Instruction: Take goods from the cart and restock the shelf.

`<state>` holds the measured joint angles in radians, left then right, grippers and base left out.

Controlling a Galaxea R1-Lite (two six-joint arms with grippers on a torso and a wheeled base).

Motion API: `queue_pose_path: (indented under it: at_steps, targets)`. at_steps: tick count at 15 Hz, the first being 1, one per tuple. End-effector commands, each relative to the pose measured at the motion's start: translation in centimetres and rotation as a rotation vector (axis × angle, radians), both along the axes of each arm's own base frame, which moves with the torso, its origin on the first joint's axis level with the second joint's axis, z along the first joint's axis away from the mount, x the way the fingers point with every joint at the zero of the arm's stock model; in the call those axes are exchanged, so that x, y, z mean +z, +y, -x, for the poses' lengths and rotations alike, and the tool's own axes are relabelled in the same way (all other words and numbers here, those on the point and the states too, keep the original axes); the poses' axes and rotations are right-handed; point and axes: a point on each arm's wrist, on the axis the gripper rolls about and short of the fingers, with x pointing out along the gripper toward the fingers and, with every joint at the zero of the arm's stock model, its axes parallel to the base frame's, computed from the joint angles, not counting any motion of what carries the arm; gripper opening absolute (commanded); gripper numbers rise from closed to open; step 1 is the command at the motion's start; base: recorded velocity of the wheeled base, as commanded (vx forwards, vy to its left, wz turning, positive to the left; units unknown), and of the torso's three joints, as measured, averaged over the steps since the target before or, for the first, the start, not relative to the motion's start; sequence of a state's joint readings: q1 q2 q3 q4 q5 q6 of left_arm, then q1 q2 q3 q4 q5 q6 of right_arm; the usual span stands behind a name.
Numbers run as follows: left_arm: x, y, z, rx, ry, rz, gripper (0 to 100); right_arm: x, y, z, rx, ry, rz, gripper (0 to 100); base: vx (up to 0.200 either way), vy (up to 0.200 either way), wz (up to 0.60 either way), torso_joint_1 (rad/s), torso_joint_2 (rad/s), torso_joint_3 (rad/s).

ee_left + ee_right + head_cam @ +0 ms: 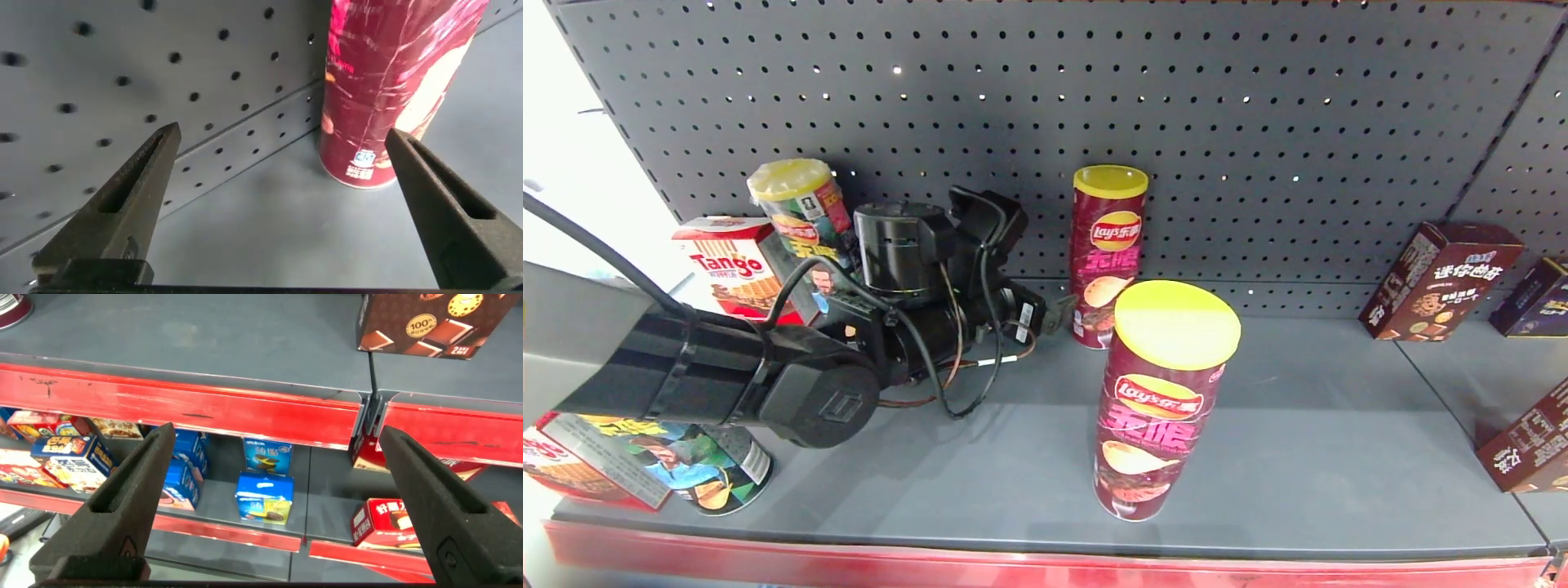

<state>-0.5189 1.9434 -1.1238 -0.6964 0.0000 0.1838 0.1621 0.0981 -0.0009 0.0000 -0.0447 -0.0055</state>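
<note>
My left arm (727,376) reaches in from the left, low over the dark grey metal shelf (1298,425), with its wrist close to the grey perforated back panel (1176,98). The left pincer (282,135) is spread wide and holds nothing. Its fingers point at the foot of the maroon cylindrical chip can with a yellow lid (392,90), which stands upright against the back panel, just beyond the fingertips and not touched by them. A second maroon yellow-lidded chip can (1160,400) stands upright nearer the front edge, well apart from the arm.

The left side is crowded. A green-printed chip can with a pale yellow lid (800,208) stands just behind the wrist. A red and white wafer box (731,265) sits beside it. Under the forearm, another green-printed can (707,469) stands upright next to a red carton (572,469). Dark brown cardboard boxes (1441,282) sit at the far right of the shelf.

My right pincer (276,431) is also wide open and empty. It faces the red front strip of the shelf (204,396). A brown chocolate box (425,322) sits above the strip, and small blue boxes (265,498) are on the lower shelf.
</note>
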Motion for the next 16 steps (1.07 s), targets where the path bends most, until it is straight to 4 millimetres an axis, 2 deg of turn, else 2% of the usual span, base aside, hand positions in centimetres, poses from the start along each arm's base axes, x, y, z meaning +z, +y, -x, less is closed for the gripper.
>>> queue_pose_path:
  at_steps: [1, 7, 9, 11, 16]
  targets:
    - [1.5, 0.4, 1.0, 0.011, -0.033, 0.018, 100, 0.0, 0.0, 0.0, 0.001, -0.001, 0.000, 100, 0.000, 0.000, 0.00, 0.000, 0.00, 0.000]
    - [6.7, 1.4, 4.7, -0.006, -0.146, 0.083, 100, 0.0, 0.0, 0.0, 0.001, 0.001, 0.001, 100, 0.000, 0.000, 0.00, 0.000, 0.00, 0.000]
    - [8.3, 2.2, 7.1, -0.010, -0.159, 0.093, 100, 0.0, 0.0, 0.0, 0.001, 0.001, 0.001, 100, 0.000, 0.000, 0.00, 0.000, 0.00, 0.000]
    - [9.3, 2.7, 9.7, -0.044, -0.168, 0.103, 100, 0.0, 0.0, 0.0, 0.001, 0.002, 0.001, 100, 0.000, 0.000, 0.00, 0.000, 0.00, 0.000]
    - [10.6, 5.4, 14.3, -0.047, -0.249, 0.086, 100, 0.0, 0.0, 0.0, 0.001, 0.001, 0.001, 100, 0.000, 0.000, 0.00, 0.000, 0.00, 0.000]
